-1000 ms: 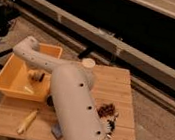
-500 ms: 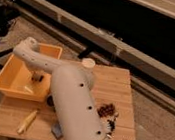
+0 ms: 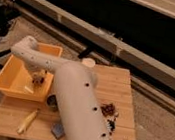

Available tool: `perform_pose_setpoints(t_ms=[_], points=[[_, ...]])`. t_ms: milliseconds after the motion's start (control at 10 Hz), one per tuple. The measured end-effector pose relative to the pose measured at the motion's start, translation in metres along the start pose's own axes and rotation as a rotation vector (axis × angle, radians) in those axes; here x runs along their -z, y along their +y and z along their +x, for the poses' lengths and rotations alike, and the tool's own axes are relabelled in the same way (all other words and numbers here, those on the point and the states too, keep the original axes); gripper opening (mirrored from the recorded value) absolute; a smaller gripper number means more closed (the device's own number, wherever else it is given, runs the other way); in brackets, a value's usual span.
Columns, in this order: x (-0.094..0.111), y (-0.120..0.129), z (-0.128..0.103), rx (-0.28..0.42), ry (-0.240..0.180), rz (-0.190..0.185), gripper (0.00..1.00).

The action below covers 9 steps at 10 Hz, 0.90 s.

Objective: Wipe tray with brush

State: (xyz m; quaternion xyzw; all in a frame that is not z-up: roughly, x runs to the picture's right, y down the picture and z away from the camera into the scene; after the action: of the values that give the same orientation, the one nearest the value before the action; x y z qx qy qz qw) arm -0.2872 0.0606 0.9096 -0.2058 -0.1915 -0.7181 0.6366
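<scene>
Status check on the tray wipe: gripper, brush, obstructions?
Gripper down inside tray, near its right wall. Brush likely the dark block under it, not certain. Small pale piece on tray floor close by.

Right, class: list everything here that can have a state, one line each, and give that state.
tray: upright on the table, open top.
tool: lowered inside the tray, near its floor.
brush: at the tool's tip, down in the tray.
grey-blue sponge: lying flat on the table, untouched.
long yellow item: lying on the table, outside the tray.
</scene>
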Motion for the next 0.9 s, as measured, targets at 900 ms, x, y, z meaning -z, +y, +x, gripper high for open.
perform_pose_setpoints(t_ms=[900], points=[[0.018, -0.050, -0.016, 0.104, 0.006, 0.039, 0.00]])
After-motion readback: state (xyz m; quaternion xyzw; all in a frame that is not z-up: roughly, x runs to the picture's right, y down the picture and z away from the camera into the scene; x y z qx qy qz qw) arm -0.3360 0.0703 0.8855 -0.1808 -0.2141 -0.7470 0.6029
